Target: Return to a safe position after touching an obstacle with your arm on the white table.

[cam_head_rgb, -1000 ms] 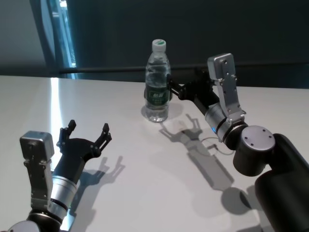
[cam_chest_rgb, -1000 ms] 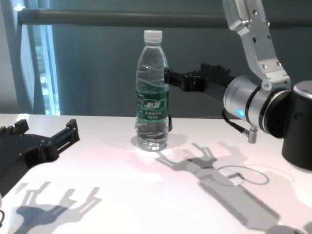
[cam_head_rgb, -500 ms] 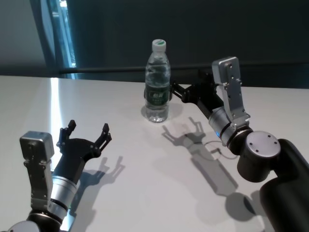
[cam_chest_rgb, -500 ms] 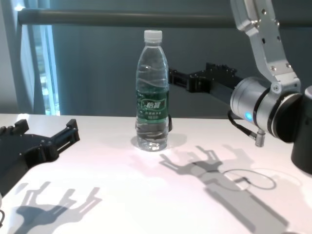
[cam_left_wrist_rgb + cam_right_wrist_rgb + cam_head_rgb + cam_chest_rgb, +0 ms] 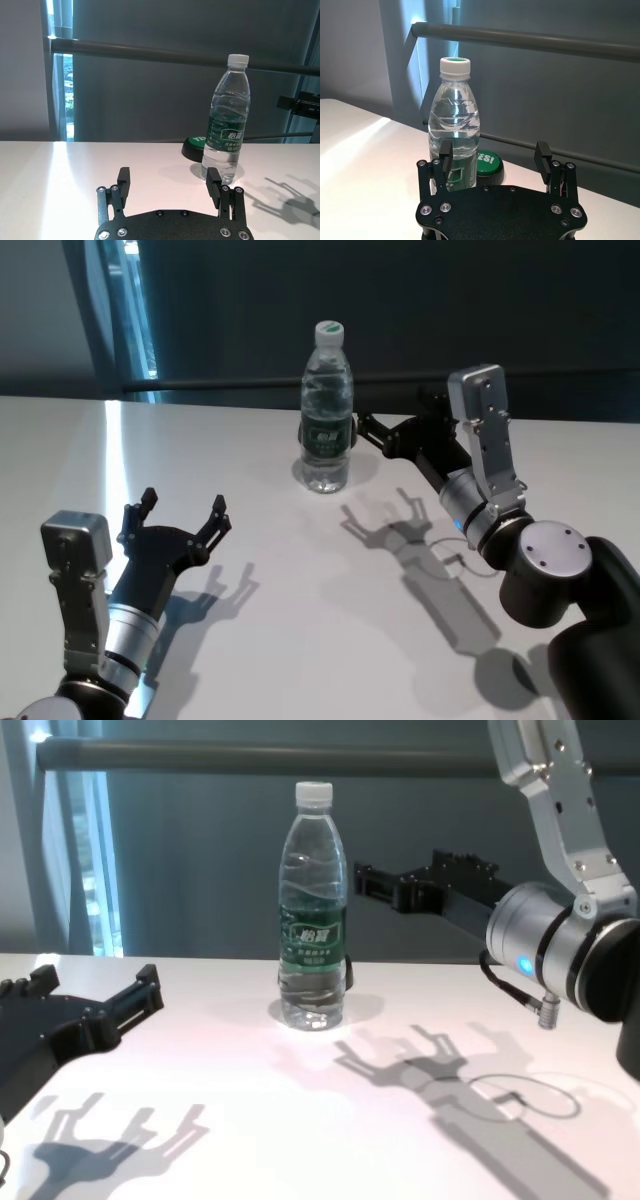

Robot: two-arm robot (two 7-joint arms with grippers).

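The obstacle, a clear water bottle (image 5: 326, 415) with a white cap and dark green label, stands upright at the far middle of the white table (image 5: 300, 590). My right gripper (image 5: 366, 432) is open and empty, just right of the bottle with a small gap between them, fingers pointing at it. In the chest view the right gripper (image 5: 360, 883) sits level with the bottle (image 5: 313, 920) above its label. The right wrist view shows the bottle (image 5: 454, 135) beyond one of the fingers (image 5: 446, 151). My left gripper (image 5: 183, 505) rests open and empty at the near left.
A green push button on a black base (image 5: 487, 160) sits on the table just behind the bottle; it also shows in the left wrist view (image 5: 195, 145). A dark horizontal rail (image 5: 250, 758) runs along the far edge. A window strip (image 5: 120, 310) is at the far left.
My right arm has drawn back to the right, and the gap between its gripper and the bottle has widened. The bottle stays upright in place. The left arm has not moved.
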